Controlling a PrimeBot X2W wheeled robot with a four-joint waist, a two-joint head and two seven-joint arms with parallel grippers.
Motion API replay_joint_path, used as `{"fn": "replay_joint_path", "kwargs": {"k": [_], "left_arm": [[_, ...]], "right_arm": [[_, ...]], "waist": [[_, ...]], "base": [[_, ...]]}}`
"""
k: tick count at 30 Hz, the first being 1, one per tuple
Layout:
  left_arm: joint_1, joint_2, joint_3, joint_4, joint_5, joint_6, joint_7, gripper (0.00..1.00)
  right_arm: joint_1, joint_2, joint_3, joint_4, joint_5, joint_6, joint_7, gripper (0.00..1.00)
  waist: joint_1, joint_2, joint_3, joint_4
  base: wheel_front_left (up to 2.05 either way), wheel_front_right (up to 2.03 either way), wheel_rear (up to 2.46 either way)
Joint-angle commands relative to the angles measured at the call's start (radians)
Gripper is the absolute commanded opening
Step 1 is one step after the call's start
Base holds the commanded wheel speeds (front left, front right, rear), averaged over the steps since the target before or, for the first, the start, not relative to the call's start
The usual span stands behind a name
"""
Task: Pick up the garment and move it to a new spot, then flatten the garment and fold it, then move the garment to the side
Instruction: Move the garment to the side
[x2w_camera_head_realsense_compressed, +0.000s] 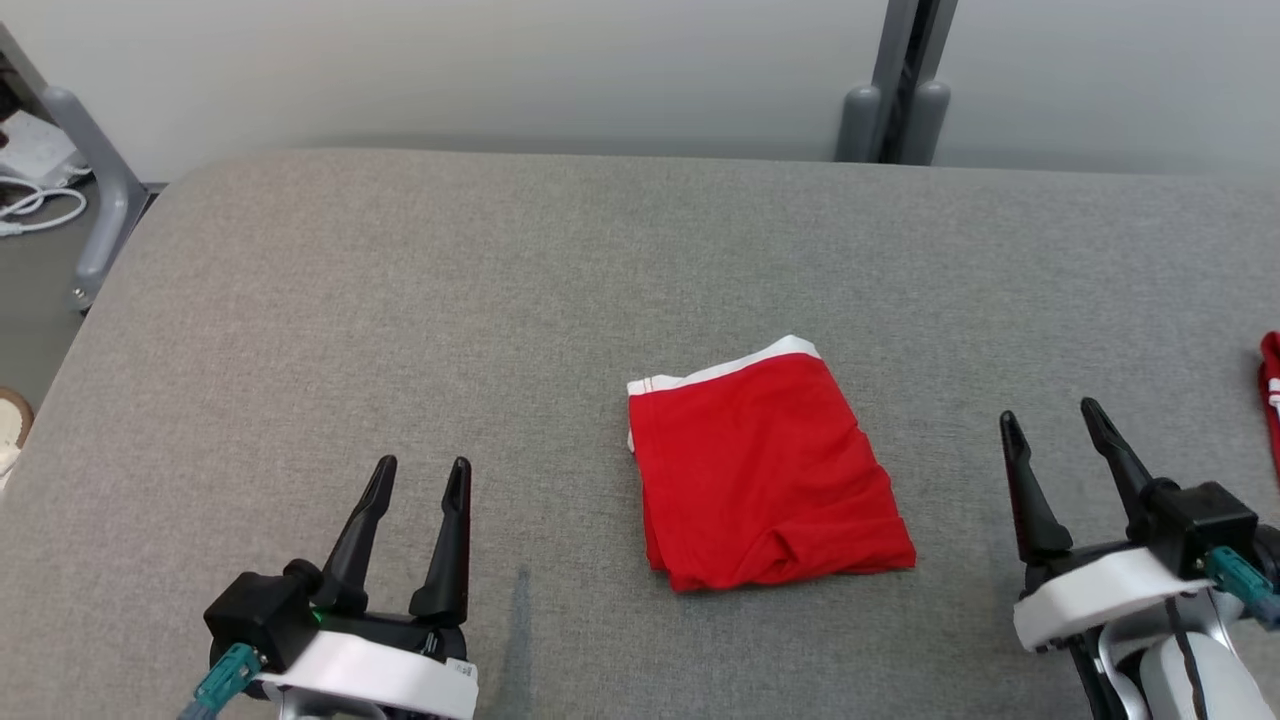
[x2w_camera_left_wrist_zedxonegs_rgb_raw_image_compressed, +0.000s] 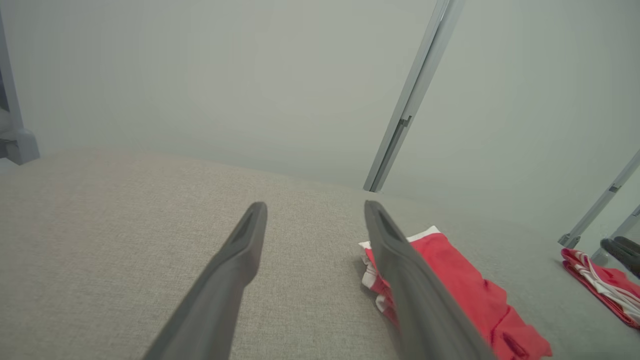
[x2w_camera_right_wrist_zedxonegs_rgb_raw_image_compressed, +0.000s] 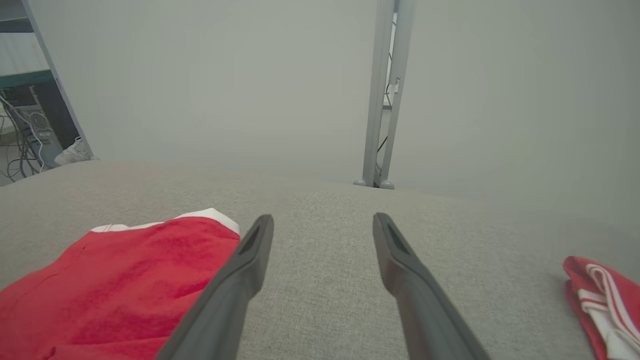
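Red garment (x2w_camera_head_realsense_compressed: 765, 470) folded on table (x2w_camera_head_realsense_compressed: 300, 300), far from edges; open surface leftward.

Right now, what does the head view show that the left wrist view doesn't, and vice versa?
Head view's extras: the right gripper whole, open, right of the garment; floor cables and a shoe off the table's left end.
Left wrist view's extras: the garment's stacked white-banded edge, most of the striped second garment, slanted posts at far right.
Shared: the folded red garment lying untouched, the gray table, the open left gripper, the second garment's red edge, the wall post.
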Motion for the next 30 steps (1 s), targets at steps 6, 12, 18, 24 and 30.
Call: {"fn": "replay_joint_path", "kwargs": {"k": [6, 12, 18, 24, 30], "left_arm": [[-0.042, 0.004, -0.022, 0.006, -0.008, -0.001, -0.003, 1.00], [-0.069, 0.003, -0.042, 0.012, -0.012, 0.001, -0.003, 1.00], [-0.081, 0.004, -0.066, 0.013, -0.001, 0.007, -0.003, 1.00], [-0.084, 0.004, -0.070, 0.017, 0.001, 0.012, -0.003, 1.00], [-0.086, 0.003, -0.077, 0.012, -0.004, 0.013, -0.003, 1.00]], "right_arm": [[-0.105, -0.098, 0.159, 0.074, 0.171, 0.000, 0.092, 1.00], [-0.190, -0.197, 0.294, 0.140, 0.366, 0.000, 0.226, 1.00], [-0.252, -0.269, 0.428, 0.162, 0.573, 0.000, 0.351, 1.00], [-0.289, -0.334, 0.539, 0.157, 0.733, 0.000, 0.444, 1.00], [-0.318, -0.348, 0.590, 0.183, 0.824, 0.000, 0.468, 1.00]], "waist": [[0.0000, 0.0000, 0.071, 0.063], [0.0000, 0.0000, 0.099, 0.097], [0.0000, 0.0000, 0.107, 0.119], [0.0000, 0.0000, 0.105, 0.134], [0.0000, 0.0000, 0.108, 0.147]], "base": [[0.00, 0.00, 0.00], [0.00, 0.00, 0.00], [0.00, 0.00, 0.00], [0.00, 0.00, 0.00], [0.00, 0.00, 0.00]]}}
